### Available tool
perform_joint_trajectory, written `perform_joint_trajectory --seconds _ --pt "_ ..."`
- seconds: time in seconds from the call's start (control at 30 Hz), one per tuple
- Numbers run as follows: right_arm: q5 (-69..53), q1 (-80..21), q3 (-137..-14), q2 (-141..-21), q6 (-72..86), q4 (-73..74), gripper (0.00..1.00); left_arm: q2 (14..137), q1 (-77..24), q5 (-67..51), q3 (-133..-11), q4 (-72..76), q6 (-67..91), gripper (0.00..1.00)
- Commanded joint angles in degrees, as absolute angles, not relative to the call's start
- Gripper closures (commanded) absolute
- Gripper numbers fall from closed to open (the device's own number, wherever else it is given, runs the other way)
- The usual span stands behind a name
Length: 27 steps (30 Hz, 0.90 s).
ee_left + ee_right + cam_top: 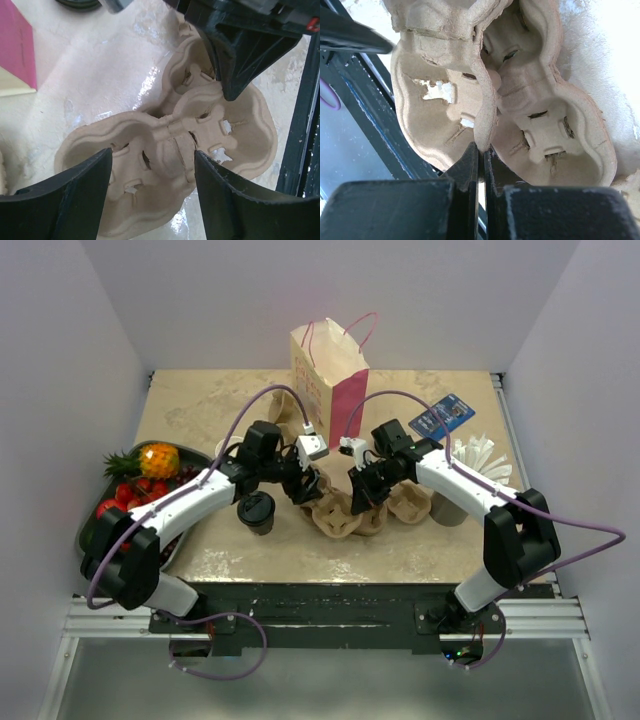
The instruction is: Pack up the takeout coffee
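From above, my wrists hide much of the pulp carrier (335,523). Both arms reach inward: my left gripper (152,152) hangs wide over it, my right gripper (481,147) pinches its edge. The takeout coffee (256,511) stands just left of it.

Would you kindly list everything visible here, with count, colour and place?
Moulded pulp cup carriers: at least two, brown, overlapping at centre
Paper coffee cup with round black lid: one, dark wall, left of the carriers
Paper bag: one, cream and pink, far centre
Flat card packet: one, blue, far right
Fanned pieces: several, white, right edge
Round cup: one, greyish, right of carriers
Tray of fruit: one, dark, left edge
Left claw: one, black, open above a carrier
Right claw: one, black, shut on a carrier's rim
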<state>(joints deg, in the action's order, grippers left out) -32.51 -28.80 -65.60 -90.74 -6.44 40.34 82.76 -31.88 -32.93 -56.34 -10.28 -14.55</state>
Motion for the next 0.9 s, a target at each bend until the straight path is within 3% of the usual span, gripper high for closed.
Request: perform_joint_trajectory --seconds 0.0,0.23,0.47,0.63,0.67,0.77,0.83,0.87 --pt "-32.2 -28.5 -67.2 -89.1 -6.6 40.9 1.00 84.8 -32.8 -31.8 -56.8 -8.0 -13.4 0.32" --pt "-32.2 -28.5 -67.8 -89.7 -6.4 40.8 1.00 86.1 -32.8 -32.6 -56.9 -8.1 -13.5 0.35" --pt "-32.1 -28.4 -67.6 -89.8 -6.8 40.8 1.00 86.6 -32.7 -31.6 -57.0 -8.1 -13.6 0.58" --pt "-31.7 -28.4 -67.1 -89.6 -6.8 40.6 1.00 86.7 -32.6 -30.8 -57.4 -8.3 -14.2 0.67" --pt "-31.6 -28.4 -67.0 -89.6 -6.8 40.6 1.00 86.6 -32.6 -30.8 -57.8 -8.5 -14.6 0.73" --pt "-31.2 -28.3 -66.4 -89.6 -6.8 40.3 1.00 86.2 -32.5 -30.6 -58.4 -9.1 -15.6 0.77" --pt "-31.0 -28.3 -66.1 -89.6 -6.7 40.1 1.00 85.8 -32.4 -29.3 -58.3 -9.1 -15.9 1.00" --pt "-30.9 -28.4 -66.2 -89.6 -6.9 39.9 1.00 85.4 -32.3 -29.2 -58.2 -8.9 -15.9 1.00"
